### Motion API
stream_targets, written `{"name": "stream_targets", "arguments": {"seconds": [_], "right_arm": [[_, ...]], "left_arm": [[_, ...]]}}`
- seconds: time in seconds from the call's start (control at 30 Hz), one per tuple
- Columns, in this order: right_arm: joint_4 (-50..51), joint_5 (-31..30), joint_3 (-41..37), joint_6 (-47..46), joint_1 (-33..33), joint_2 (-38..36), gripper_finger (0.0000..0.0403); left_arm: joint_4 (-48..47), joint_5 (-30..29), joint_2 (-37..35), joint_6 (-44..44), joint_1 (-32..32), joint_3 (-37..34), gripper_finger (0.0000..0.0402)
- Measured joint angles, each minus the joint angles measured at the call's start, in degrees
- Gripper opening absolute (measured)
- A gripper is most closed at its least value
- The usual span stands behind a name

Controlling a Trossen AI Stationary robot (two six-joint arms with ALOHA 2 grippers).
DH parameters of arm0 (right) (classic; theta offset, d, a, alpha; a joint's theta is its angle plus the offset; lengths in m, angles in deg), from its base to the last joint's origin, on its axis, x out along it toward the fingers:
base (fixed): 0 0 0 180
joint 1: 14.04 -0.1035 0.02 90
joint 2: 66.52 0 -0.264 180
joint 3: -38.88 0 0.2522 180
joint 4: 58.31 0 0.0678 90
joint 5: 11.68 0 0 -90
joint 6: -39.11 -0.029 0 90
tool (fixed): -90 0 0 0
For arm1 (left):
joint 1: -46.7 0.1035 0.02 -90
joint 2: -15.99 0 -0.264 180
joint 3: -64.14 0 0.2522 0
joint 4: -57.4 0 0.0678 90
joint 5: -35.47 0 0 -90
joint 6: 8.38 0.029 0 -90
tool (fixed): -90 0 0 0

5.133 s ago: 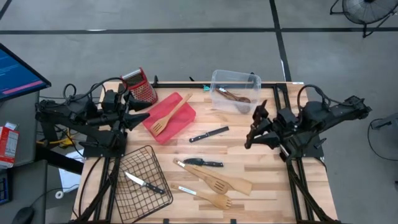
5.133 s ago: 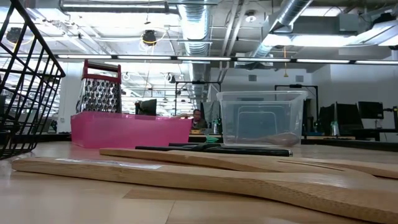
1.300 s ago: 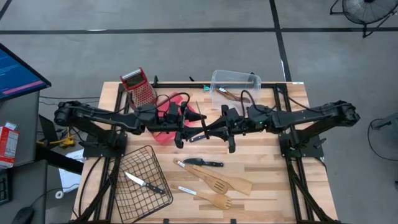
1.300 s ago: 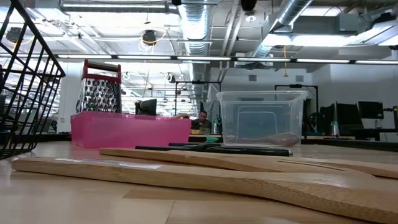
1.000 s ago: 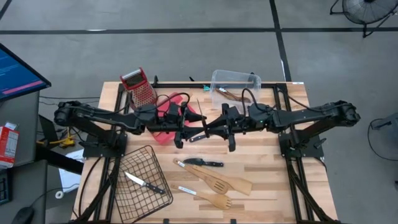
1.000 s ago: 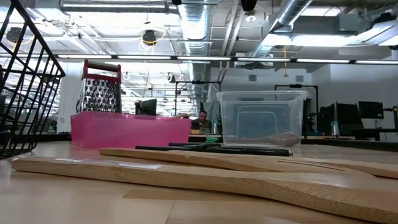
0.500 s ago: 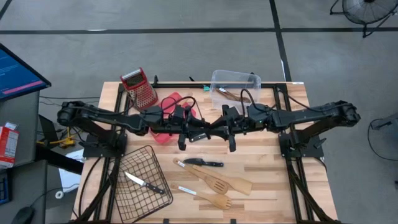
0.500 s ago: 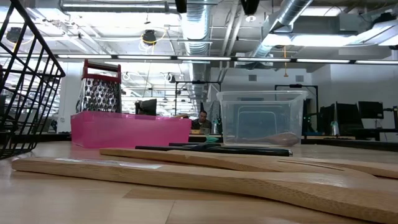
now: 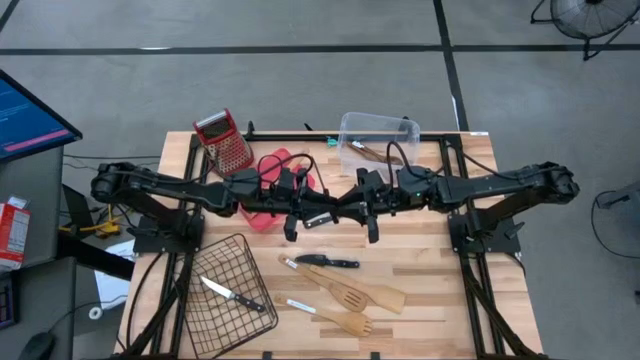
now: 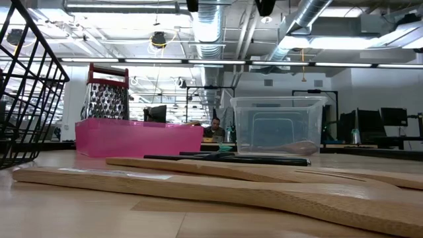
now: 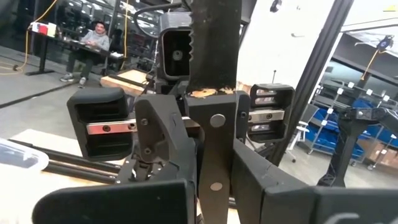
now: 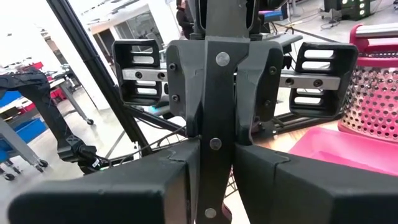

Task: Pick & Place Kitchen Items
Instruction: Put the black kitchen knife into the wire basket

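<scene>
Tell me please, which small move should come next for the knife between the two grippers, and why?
Probably the right gripper should open and back away. Both grippers are at the same knife above the table's middle, and the left gripper clamps its black handle, so it could carry the knife alone.

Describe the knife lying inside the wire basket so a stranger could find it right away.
Start at the black wire basket on the wooden table's front left corner. Inside lies one small steel-bladed knife with a black handle. It alone sits in the basket; one other knife lies on bare wood, and the third is held in the air.
</scene>
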Motion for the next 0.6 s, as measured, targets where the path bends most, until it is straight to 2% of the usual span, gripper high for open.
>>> {"name": "stream_targets", "arguments": {"seconds": [0.23,0.53,0.6], "right_arm": [[-0.5,0.0,0.0,0.1,0.0,0.0,0.011],[-0.4,0.2,0.0,-1.6,0.1,-0.1,0.0184],[1.1,1.7,-0.1,-1.9,0.1,-1.1,0.0197]], "left_arm": [[0.1,0.7,-0.1,-0.2,0.3,0.0,0.0037],[-0.8,0.9,-1.7,-0.2,0.3,0.1,0.0037],[-1.6,1.0,-2.7,-0.7,0.3,0.1,0.0037]]}}
